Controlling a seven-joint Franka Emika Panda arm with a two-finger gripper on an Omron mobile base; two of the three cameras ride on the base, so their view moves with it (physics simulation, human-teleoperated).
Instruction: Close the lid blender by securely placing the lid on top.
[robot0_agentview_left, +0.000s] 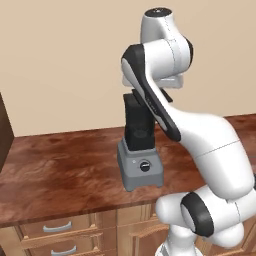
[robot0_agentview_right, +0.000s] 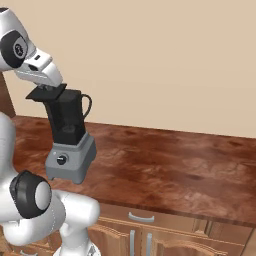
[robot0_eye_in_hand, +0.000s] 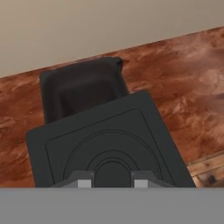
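Observation:
The blender stands on the wooden counter: a grey boxy base (robot0_agentview_right: 70, 159) with a round black knob (robot0_agentview_right: 62, 159), and on it a tall black jar (robot0_agentview_right: 67, 117) whose top is uncovered. In the hand view the jar's open mouth (robot0_eye_in_hand: 83, 89) lies just beyond the lid (robot0_eye_in_hand: 109, 144). The lid is a flat black squarish slab with raised rings. My gripper (robot0_eye_in_hand: 112, 181) is shut on the lid's centre knob. In the right base view the lid (robot0_agentview_right: 46, 93) hangs level with the jar's rim, shifted to its left and overlapping one edge. In the left base view my arm hides only a small part of the jar (robot0_agentview_left: 137, 125).
The brown wooden counter (robot0_agentview_right: 170, 160) runs far to the right of the blender, against a beige wall. Drawers with pale handles (robot0_agentview_left: 57, 227) sit under its front edge. A dark cabinet side (robot0_agentview_left: 4, 131) stands at the counter's left end.

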